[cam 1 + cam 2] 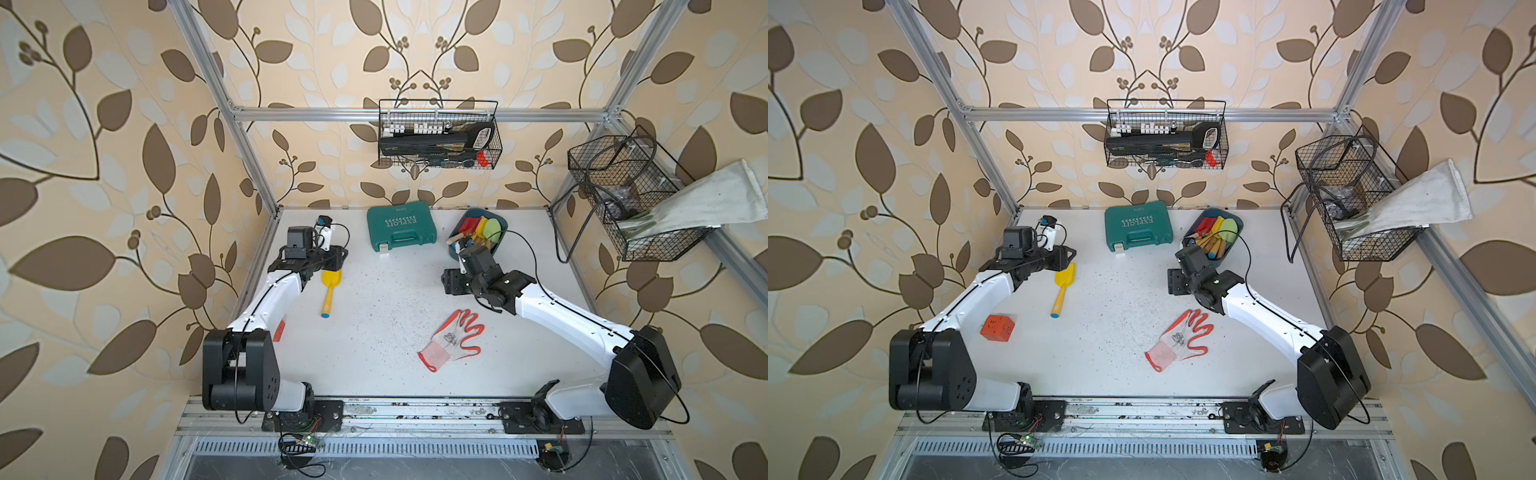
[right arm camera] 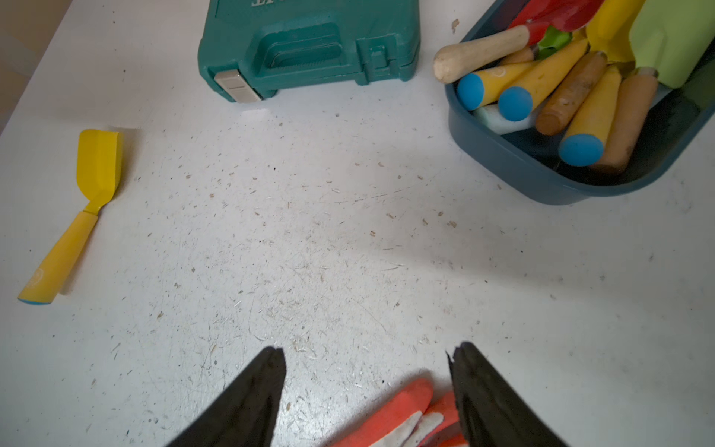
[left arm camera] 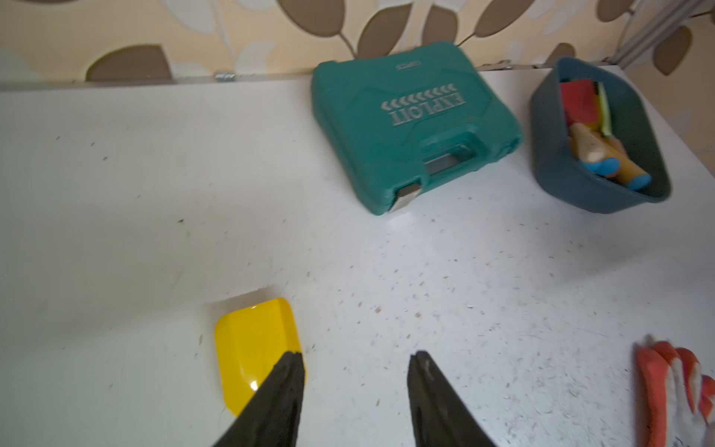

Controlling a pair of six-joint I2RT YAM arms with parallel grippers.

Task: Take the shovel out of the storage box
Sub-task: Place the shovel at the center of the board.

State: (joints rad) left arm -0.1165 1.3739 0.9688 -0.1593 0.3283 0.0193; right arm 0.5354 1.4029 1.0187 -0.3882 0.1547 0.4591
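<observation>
A yellow shovel [image 1: 331, 291] [image 1: 1064, 289] [image 2: 77, 216] with a blue-capped handle lies flat on the white table, left of centre and outside the storage box. The storage box [image 1: 468, 216] [image 3: 549, 162] [image 2: 503, 162], a dark blue tub, stands at the back right. It holds several other tools with red, yellow and green blades. My left gripper [image 3: 356, 354] is open above the table beside the shovel's blade [image 3: 251, 348], with nothing between its fingers. My right gripper [image 2: 365, 348] is open and empty over the table, short of the tub.
A teal case lettered EXPLOIT [image 1: 401, 226] lies at the back centre. An orange-and-white glove [image 1: 453, 338] lies in the front middle, under my right fingers. An orange cube [image 1: 998, 328] sits by the left arm. Black wire baskets hang on the back wall [image 1: 438, 133] and at the right [image 1: 623, 199].
</observation>
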